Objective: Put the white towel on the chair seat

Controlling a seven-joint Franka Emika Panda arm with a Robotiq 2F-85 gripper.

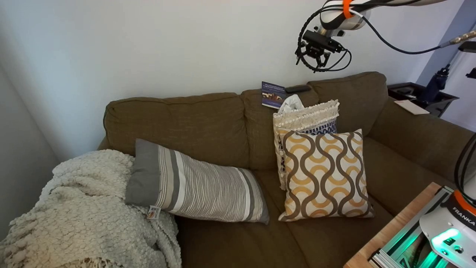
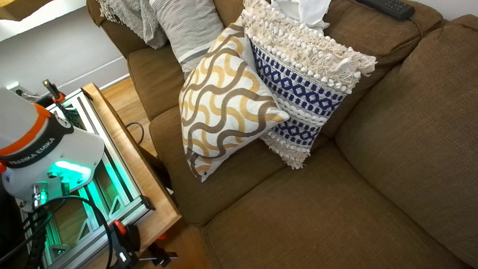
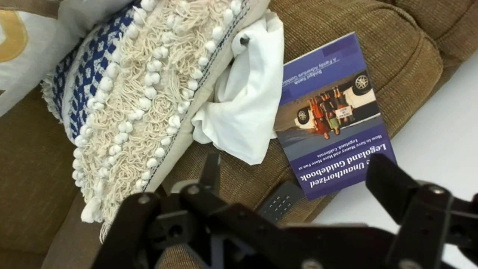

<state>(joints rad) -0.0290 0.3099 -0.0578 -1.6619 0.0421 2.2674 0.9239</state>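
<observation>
Wrist view, left to right: fringed pillow, then the white towel, bunched on the back cushion against that pillow's edge, then the book. Can't tell if towel overlaps book or just meets it. Reads as thin cloth: I'd expect light, limp, soft, nothing to break, layers may slide on each other. I'd pinch the humped fold near its middle, clear of the fringe on one side and the book on the other, and take plenty of cloth since it'll probably unfurl once lifted. My gripper has its jaws wide apart, nothing between them, and hangs above the sofa in an exterior view. No chair that I can see; I'm taking the sofa seat as target.

Counts, left to right in an exterior view: 1 throw, striped pillow (1 of 3), 1 book, 1 towel, 1 remote, fringed pillow (2 of 3), yellow-patterned pillow (3 of 3), 1 pale sheet on the sofa arm.
</observation>
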